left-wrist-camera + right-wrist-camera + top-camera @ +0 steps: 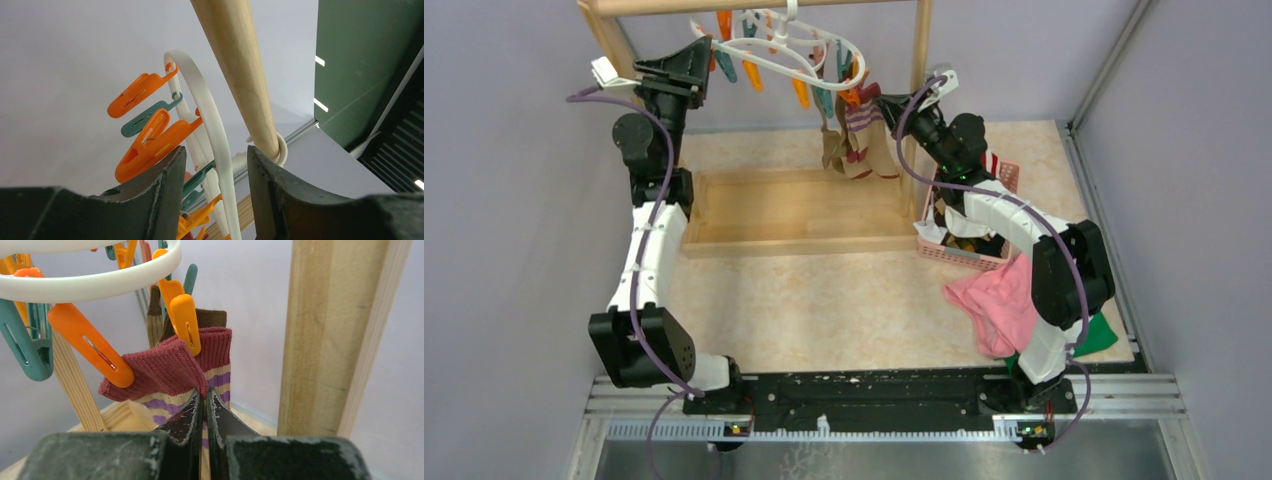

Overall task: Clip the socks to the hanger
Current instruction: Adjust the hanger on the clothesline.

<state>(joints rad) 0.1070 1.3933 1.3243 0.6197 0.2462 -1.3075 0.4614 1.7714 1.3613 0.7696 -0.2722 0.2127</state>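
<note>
The right gripper's [204,396] jaws pinch the striped sock's [165,367] maroon cuff, hung from 2 orange clips [185,322] on the hanger [100,282]. The left gripper's [215,152] jaws stand apart around its ring. The pink basket [954,256] holds more socks [962,228].

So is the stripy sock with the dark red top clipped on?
Clipped on. Two orange plastic clothespins grip the maroon ribbed cuff of the striped sock, hanging from the white ring hanger.
</note>
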